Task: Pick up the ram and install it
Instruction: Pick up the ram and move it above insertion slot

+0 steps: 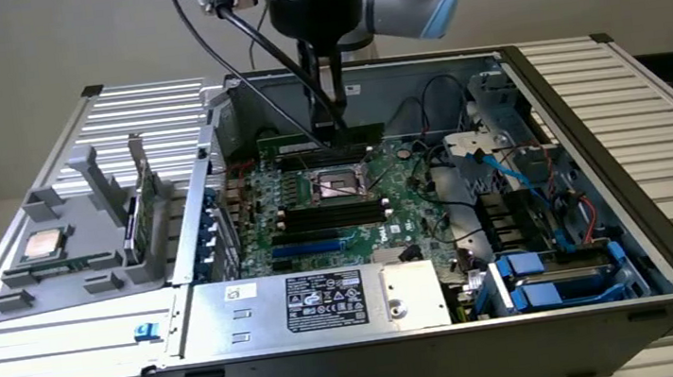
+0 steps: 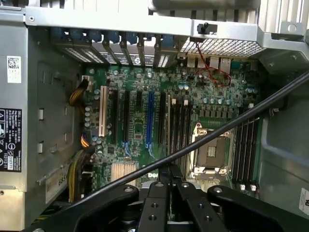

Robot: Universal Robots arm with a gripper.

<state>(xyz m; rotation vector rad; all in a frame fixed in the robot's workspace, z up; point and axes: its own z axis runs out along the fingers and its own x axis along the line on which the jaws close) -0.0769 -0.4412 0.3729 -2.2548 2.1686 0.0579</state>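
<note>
A: Exterior view first. Which step is this?
B: Install, by the look of it. The claw (image 1: 337, 134) is clenched on the ram (image 1: 300, 141), down inside the case (image 1: 583, 122). It sits above the slots on the power-supply side of the socket (image 1: 343, 184).
A: How does the ram look?
B: A thin green strip, held level and lengthwise along the slots (image 1: 326, 158). Whether it touches one can't be told.
A: What does seating it call for?
B: Likely its edge squared over one slot, then a straight push.
A: Wrist view?
B: The claw (image 2: 170, 182) has its fingers nearly together above the slots (image 2: 179, 130) beside the socket (image 2: 211, 152). A black cable (image 2: 217, 130) crosses in front.
</note>
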